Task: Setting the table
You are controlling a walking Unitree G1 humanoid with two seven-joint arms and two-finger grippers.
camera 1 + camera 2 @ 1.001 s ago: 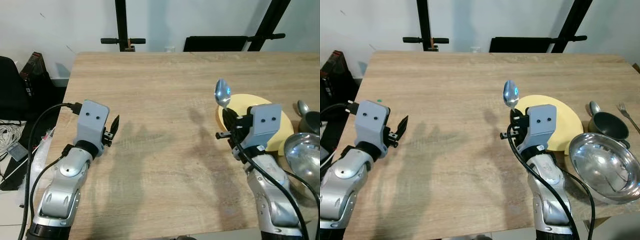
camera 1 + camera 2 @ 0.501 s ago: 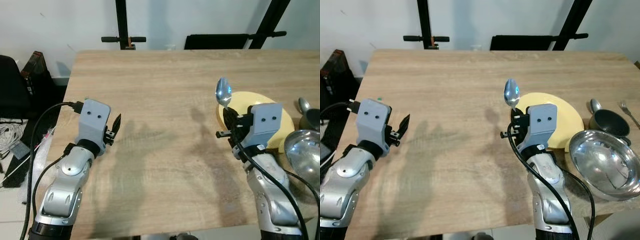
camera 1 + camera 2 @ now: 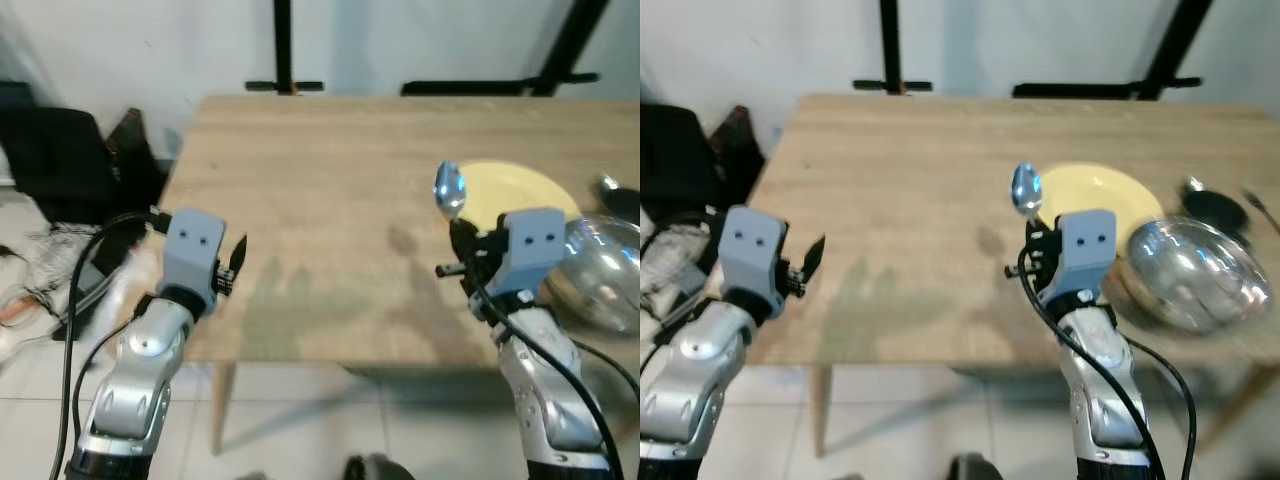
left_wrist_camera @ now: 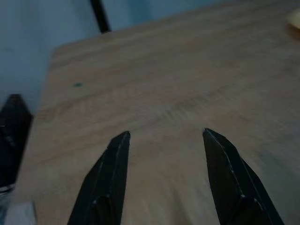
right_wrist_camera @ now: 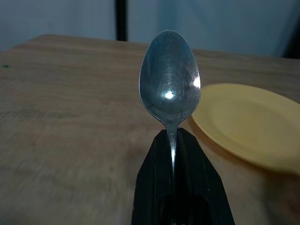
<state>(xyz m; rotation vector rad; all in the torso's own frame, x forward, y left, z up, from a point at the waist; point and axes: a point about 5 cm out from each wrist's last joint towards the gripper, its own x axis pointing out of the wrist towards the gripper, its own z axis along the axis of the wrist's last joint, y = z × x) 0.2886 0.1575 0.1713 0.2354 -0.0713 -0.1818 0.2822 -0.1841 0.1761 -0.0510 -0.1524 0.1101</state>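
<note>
A steel spoon (image 3: pixel 448 188) is held about level, bowl end forward, with my right gripper (image 3: pixel 460 238) shut on its handle over the near right part of the wooden table (image 3: pixel 320 190). In the right wrist view the spoon (image 5: pixel 169 79) extends from the closed fingers (image 5: pixel 159 159). A yellow plate (image 3: pixel 520 188) lies just beyond and to the right of it. My left gripper (image 3: pixel 236 262) hovers open and empty over the table's near left corner, its fingers (image 4: pixel 115 159) spread apart.
A steel bowl (image 3: pixel 1195 272) sits right of the plate, with a dark cup (image 3: pixel 1215 205) and a fork (image 3: pixel 1262 205) behind it. The table's front edge (image 3: pixel 330 358) and tiled floor (image 3: pixel 300 420) lie below. A black bag (image 3: pixel 60 160) and cables are at the left.
The whole picture has shifted and blurred: the camera has drawn back, so the table's front edge and floor now show. Both grippers keep their pose, the spoon still held.
</note>
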